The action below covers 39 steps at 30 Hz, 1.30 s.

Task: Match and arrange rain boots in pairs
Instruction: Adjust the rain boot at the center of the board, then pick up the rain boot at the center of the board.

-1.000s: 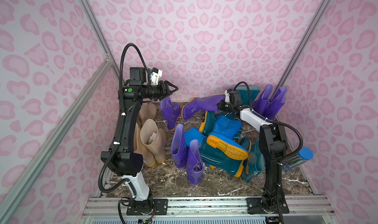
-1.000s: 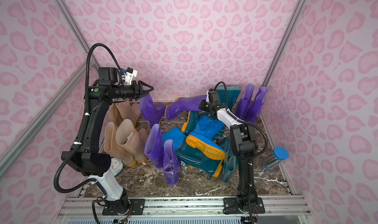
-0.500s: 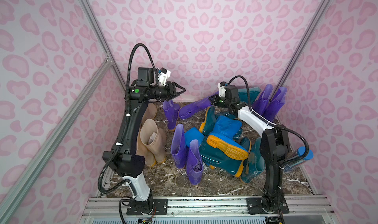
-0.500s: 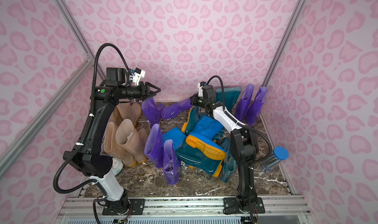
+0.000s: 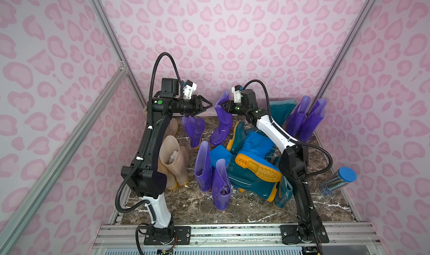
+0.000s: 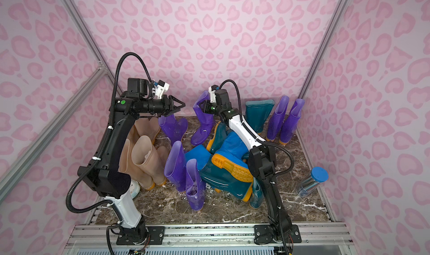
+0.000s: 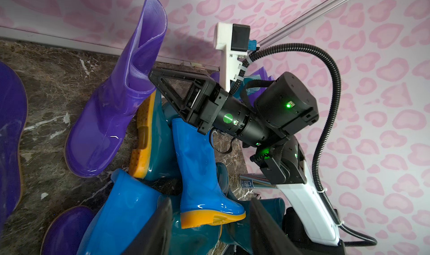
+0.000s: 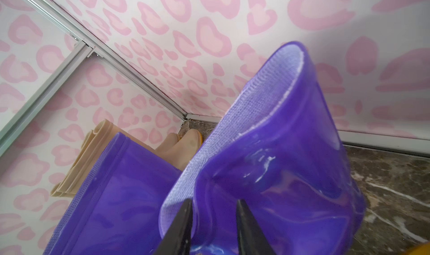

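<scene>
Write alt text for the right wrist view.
The right gripper, jaws slightly parted, straddles the cuff of a purple rain boot. A second purple boot is beside it; beige boots sit in the corner behind, between pink-patterned walls on a marble floor.

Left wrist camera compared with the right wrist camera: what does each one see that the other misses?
Only the left wrist view shows a bright blue boot, a teal boot on its side and the right arm. Only the right wrist view shows the beige boots by the wall corner. Both show the standing purple boot with the right gripper astride its rim, and the marble floor.
</scene>
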Tool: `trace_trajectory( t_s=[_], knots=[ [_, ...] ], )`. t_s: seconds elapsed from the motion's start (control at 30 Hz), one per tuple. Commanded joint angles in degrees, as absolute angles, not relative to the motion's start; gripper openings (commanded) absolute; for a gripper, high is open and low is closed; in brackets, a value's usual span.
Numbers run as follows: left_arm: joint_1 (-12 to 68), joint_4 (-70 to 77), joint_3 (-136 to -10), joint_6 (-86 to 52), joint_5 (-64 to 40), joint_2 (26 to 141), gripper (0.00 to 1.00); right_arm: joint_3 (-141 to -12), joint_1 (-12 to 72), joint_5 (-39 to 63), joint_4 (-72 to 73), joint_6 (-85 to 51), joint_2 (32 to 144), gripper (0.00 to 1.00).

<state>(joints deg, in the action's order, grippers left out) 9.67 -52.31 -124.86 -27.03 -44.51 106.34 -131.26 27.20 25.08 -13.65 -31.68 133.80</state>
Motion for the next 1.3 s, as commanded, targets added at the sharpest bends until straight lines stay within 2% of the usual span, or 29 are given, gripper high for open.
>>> trace_trajectory(
  t_s=[0.0, 0.2, 0.33, 0.5, 0.67, 0.7, 0.77, 0.8, 1.0, 1.07, 1.1, 1.17, 1.23, 1.27],
  knots=[
    [10.55, -53.32, -126.36, -25.69, -43.61, 107.08, 0.55, -130.84, 27.16, 24.76, -16.29, -30.62, 133.25, 0.4],
    [15.63, -59.93, -133.89, -21.9, -30.43, 111.54, 0.55, -129.42, 26.61, 24.28, -16.17, -28.39, 126.04, 0.49],
    [18.36, -57.28, -131.14, -21.68, -17.74, 111.44, 0.53, -121.58, 22.57, 21.14, -14.25, -27.51, 118.88, 0.51],
    [23.68, -50.44, -125.93, -15.31, -3.11, 111.11, 0.52, -109.94, 16.65, 22.78, -9.55, -26.69, 111.13, 0.52],
    [24.65, -50.27, -131.72, -14.33, -0.88, 118.08, 0.57, -105.11, 14.19, 25.09, -9.11, -23.88, 108.65, 0.57],
    [24.73, -49.26, -132.08, -14.88, -0.46, 119.06, 0.62, -104.29, 14.15, 25.29, -8.91, -23.44, 108.25, 0.59],
    [24.66, -46.72, -132.16, -15.95, -0.93, 120.64, 0.78, -103.23, 14.14, 26.07, -8.47, -22.42, 107.81, 0.61],
    [24.61, -46.42, -133.13, -16.6, -0.54, 121.76, 0.8, -103.08, 14.15, 26.61, -8.55, -21.8, 107.75, 0.62],
    [24.5, -42.19, -138.36, -15.92, -8.03, 127.91, 0.84, -105.04, 13.38, 29.25, -11.3, -17.97, 109.71, 0.64],
    [24.27, -40.65, -139.47, -15.77, -9.55, 129.56, 0.78, -106.02, 13.25, 30.38, -12.18, -16.72, 110.75, 0.64],
    [24.04, -40.3, -140.37, -15.98, -10.17, 130.46, 0.71, -106.74, 13.24, 30.43, -12.79, -16.08, 111.28, 0.64],
    [23.62, -40.84, -142.38, -15.92, -10.99, 131.97, 0.47, -108.07, 13.14, 30.85, -14.28, -14.79, 112.24, 0.64],
    [23.13, -41.55, -144.43, -15.99, -12.41, 132.58, 0.14, -109.13, 13.07, 32.18, -15.3, -12.85, 112.89, 0.64],
    [22.82, -41.57, -145.2, -16.05, -13.43, 132.55, 0.03, -109.39, 13.05, 33.38, -15.59, -11.31, 113.09, 0.64]
  ],
)
